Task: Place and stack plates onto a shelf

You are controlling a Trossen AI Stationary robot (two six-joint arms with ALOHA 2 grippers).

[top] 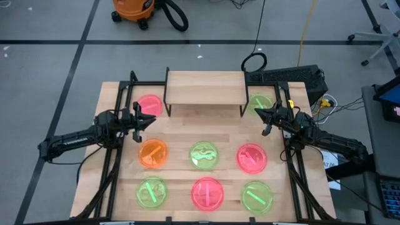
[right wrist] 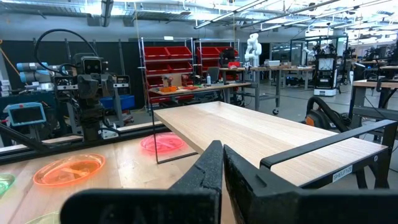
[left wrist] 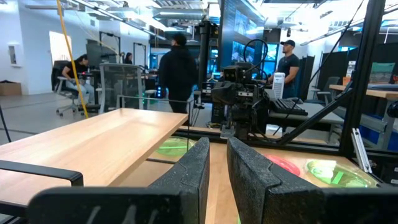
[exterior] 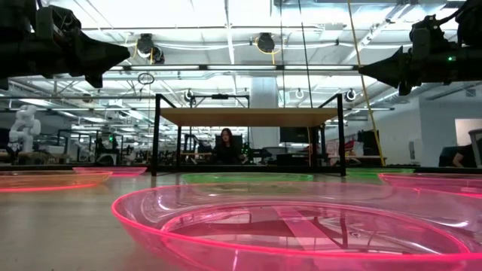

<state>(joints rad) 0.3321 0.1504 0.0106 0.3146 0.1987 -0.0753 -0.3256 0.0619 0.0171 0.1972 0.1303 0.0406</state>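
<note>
The shelf (top: 205, 87) is a light-wood board on thin black legs and stands at the table's far middle; nothing lies on it. Several translucent plates lie flat on the tabletop. A pink one (top: 150, 104) lies left of the shelf and a green one (top: 261, 103) right of it. An orange (top: 153, 153), a green (top: 204, 155) and a pink-red plate (top: 251, 157) form a middle row. A green (top: 151, 192), a pink (top: 207, 193) and a green plate (top: 257, 196) lie along the near edge. My left gripper (top: 152, 119) hovers beside the far pink plate with a narrow gap between its fingers (left wrist: 217, 155). My right gripper (top: 264, 115), shut (right wrist: 222, 155), hovers by the far green plate.
Black frame rails run along the table's left (top: 115, 156) and right (top: 294, 162) sides under the arms. Both grippers hang well above the tabletop, at about the height of the shelf board (exterior: 248, 117). People stand and sit in the room beyond the table.
</note>
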